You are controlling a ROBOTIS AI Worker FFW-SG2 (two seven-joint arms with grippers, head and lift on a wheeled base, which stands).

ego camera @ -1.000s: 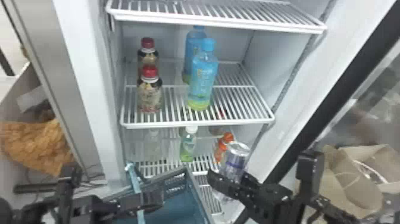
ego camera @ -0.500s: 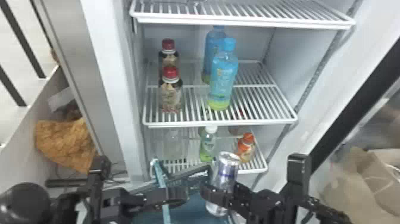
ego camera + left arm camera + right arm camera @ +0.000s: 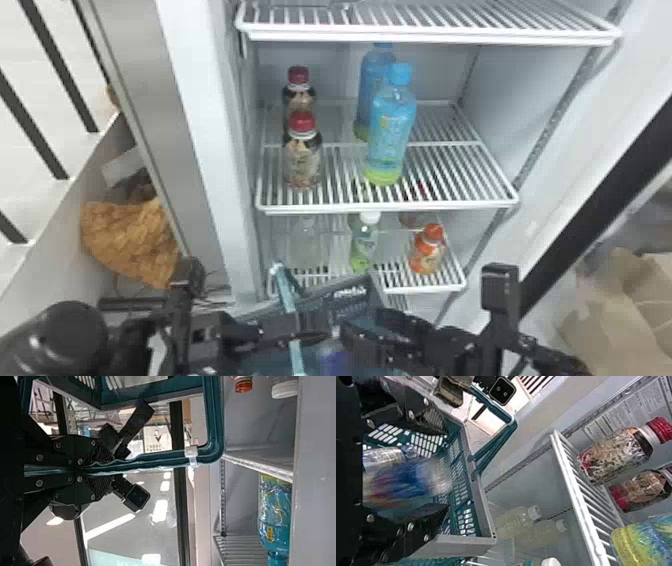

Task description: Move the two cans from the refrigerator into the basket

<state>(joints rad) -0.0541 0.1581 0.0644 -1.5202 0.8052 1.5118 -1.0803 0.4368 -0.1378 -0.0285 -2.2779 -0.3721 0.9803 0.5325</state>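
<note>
Over the basket (image 3: 484,512), my right gripper (image 3: 441,469) has open jaws around a blurred can (image 3: 411,479).
My left gripper (image 3: 101,470) clamps the basket handle (image 3: 152,459) in its jaws, likely steadying the drop; the other can (image 3: 383,456) lies inside, bottles (image 3: 391,131) beyond.

A blurred blue-and-silver can (image 3: 411,479) is over the teal basket (image 3: 482,512), near a silver can (image 3: 385,456) inside it.

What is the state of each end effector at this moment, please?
Left end effector: closed, holding the basket handle.
Right end effector: open, fingers apart, a blurred can visible between them.
</note>
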